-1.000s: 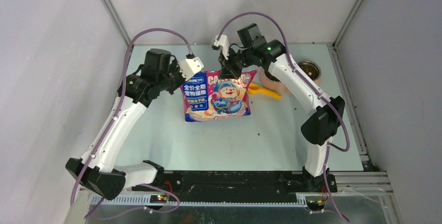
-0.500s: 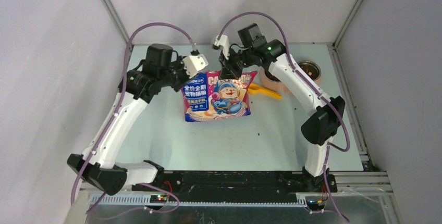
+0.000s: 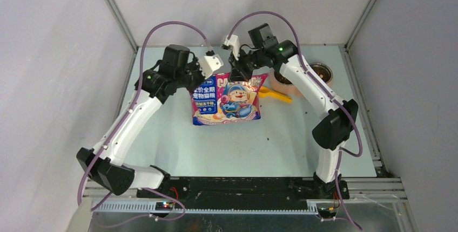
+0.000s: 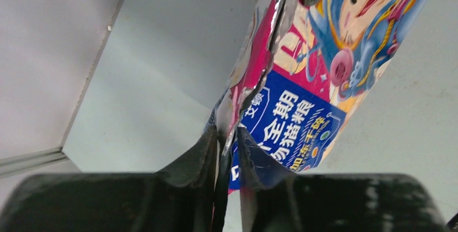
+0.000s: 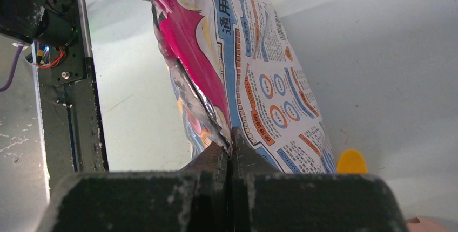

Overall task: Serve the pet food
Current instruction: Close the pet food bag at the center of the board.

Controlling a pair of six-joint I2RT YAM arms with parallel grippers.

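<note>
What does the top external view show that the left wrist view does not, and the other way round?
Only the top view: the metal bowl at the right, more of the yellow scoop, and the whole front of the bag. Only the left wrist view: the left gripper close up, one finger on each side of the bag's torn edge, and the silver lining inside. Both: the bag and the pale table.

A pale grey-green table (image 3: 162,135) is boxed in by 3 plain, pale walls: 1 to its left (image 3: 48,54), 1 behind it (image 3: 232,0), 1 to its right (image 3: 416,81). 2 metal posts (image 3: 113,9) rise from its far corners. A black rail (image 3: 243,186) lines its near edge. The light is soft and even.
</note>
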